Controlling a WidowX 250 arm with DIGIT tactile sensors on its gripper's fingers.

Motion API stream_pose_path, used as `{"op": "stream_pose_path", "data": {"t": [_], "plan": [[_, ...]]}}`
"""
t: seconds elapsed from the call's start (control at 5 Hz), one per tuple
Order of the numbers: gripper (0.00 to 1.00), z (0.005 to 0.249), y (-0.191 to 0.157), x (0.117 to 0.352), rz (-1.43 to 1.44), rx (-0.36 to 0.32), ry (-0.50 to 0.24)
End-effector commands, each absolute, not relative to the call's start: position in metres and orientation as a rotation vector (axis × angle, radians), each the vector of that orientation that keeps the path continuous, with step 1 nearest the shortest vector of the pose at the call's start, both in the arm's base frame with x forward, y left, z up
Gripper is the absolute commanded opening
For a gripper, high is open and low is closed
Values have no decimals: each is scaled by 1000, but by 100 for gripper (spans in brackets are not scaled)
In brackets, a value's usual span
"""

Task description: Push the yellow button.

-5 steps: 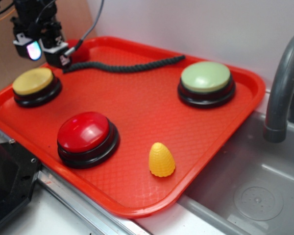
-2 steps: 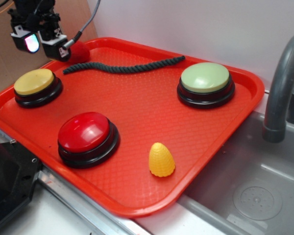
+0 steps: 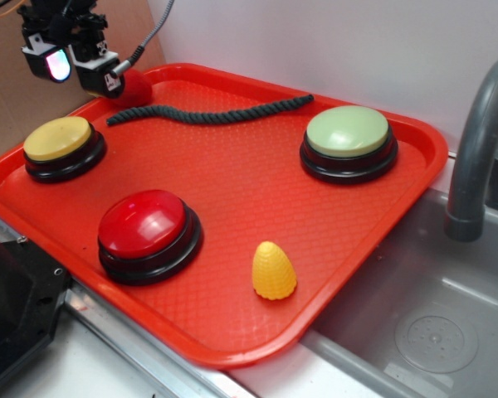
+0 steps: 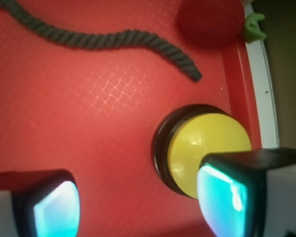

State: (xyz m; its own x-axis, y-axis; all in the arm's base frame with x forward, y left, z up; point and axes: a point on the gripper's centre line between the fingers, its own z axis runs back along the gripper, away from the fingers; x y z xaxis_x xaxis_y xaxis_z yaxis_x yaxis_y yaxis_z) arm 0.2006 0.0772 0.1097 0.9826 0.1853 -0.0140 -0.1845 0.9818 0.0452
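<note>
Nearest me: red button (image 3: 148,225) and corn-shaped cone (image 3: 274,271) at front of red tray (image 3: 232,178), both irrelevant. Yellow button (image 3: 58,138) sits at tray's left edge, untouched, nothing on top. Behind it, dark rope (image 3: 207,114) and red ball (image 3: 134,85) by far rim; pale green button (image 3: 349,133) well right. My pincer (image 3: 73,68) hovers above and to the right of yellow button, fingers spread wide, holding nothing. I judge: approach step. Next: shift pincer left until centred over dome, then straight down.
</note>
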Motion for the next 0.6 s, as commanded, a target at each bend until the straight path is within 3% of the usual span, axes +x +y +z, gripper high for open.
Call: {"op": "stream_pose_path", "data": {"t": [0.0,0.4], "plan": [[100,140,80,212,193,71,-81],[100,144,68,203,145,57,-137]]}}
